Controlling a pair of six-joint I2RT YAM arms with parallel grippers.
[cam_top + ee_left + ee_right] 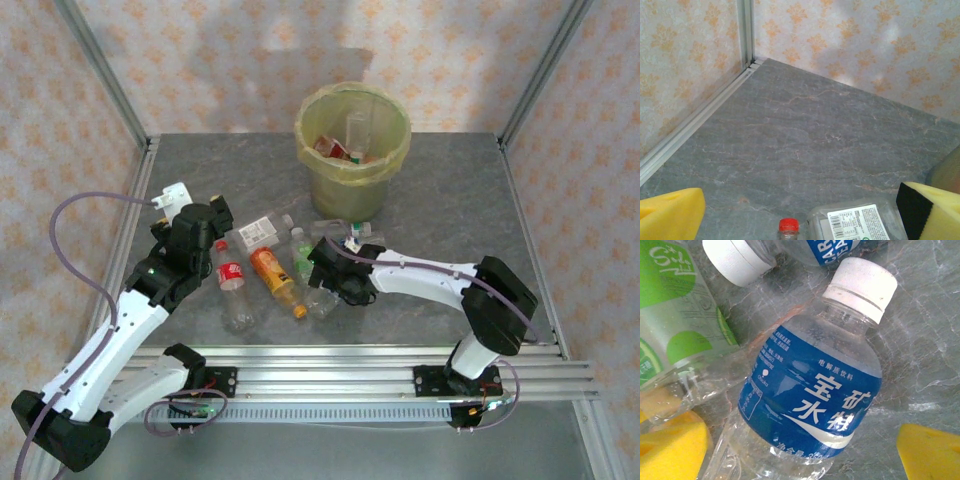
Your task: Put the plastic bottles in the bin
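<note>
Several plastic bottles lie in a cluster on the grey table: one with a red label [232,280], one orange [272,272], one with a green label [300,256] and one with a white label [258,232]. The bin [352,140], lined with a yellow-green bag, stands behind them with bottles inside. My right gripper [800,450] is open, and its yellow pads [672,447] flank a blue-labelled, white-capped bottle [810,390] that lies flat. My left gripper [800,210] is open above the table. A red-capped bottle [788,227] and the white-labelled bottle [860,222] lie just below it.
A green-labelled bottle [670,315] and another white cap [737,257] crowd the blue bottle's left side. Patterned walls and aluminium posts enclose the table on three sides. A metal rail [380,365] runs along the near edge. Bare table [805,130] stretches towards the back left corner.
</note>
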